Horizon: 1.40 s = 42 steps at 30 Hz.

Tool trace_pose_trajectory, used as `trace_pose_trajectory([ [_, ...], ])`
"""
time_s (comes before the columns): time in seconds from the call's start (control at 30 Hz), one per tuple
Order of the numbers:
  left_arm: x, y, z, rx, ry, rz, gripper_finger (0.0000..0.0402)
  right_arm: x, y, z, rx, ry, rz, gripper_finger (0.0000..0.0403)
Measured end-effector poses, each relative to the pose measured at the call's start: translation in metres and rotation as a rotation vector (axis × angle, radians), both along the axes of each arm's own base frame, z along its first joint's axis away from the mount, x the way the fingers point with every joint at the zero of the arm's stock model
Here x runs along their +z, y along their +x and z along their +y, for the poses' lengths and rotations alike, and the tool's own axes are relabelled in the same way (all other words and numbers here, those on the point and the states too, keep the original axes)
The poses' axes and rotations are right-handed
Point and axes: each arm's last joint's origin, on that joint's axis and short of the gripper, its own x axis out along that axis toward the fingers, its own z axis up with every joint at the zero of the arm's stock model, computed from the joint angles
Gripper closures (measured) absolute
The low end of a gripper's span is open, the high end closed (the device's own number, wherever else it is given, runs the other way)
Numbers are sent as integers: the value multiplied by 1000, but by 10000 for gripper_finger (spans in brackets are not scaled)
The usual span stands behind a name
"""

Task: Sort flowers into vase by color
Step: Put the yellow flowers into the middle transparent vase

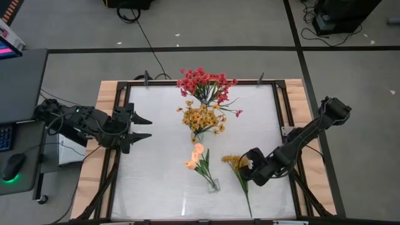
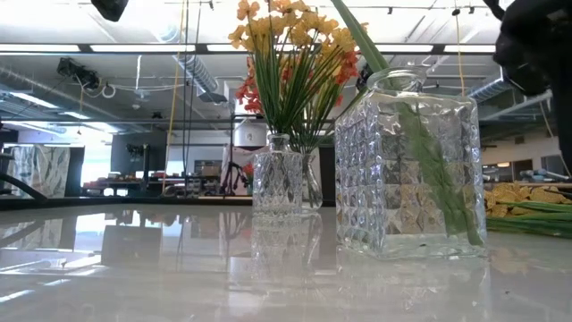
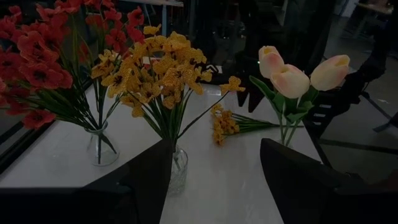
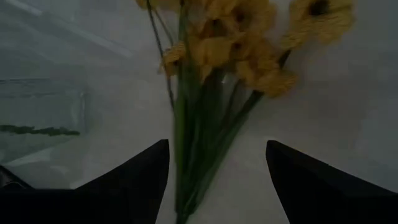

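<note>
Right wrist view: right gripper open over the loose yellow sprig

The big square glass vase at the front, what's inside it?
The square vase holds green stems of the peach tulips. Whether there is water inside cannot be told.

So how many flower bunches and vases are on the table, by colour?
Red bunch, in a vase: 1
Yellow-orange bunch, in a vase: 1
Yellow-orange sprig lying on the table, the open right gripper over it: 1
Peach tulip bunch, in the square vase: 1
Vases: 3
Total: 4 flower groups, 3 vases
</note>
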Motion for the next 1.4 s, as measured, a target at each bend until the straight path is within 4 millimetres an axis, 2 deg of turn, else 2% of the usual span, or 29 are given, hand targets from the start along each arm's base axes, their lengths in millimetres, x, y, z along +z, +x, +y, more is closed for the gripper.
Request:
trace_pose_trajectory([
  [0.17, 0, 0, 0, 0, 0, 0, 152, 1, 12, 10, 5, 10, 13, 128],
  [0.4, 0, 0, 0, 0, 0, 0, 152, -10, 27, 27, 49, 19, 75, 128],
  [0.87, 0, 0, 0, 0, 0, 0, 152, -29, 35, 38, 72, 21, 160, 135],
  [1.07, 0, 0, 0, 0, 0, 0, 152, -30, 36, 38, 72, 20, 165, 166],
  [1.4, 0, 0, 0, 0, 0, 0, 152, -31, 34, 37, 70, 13, 178, 246],
])
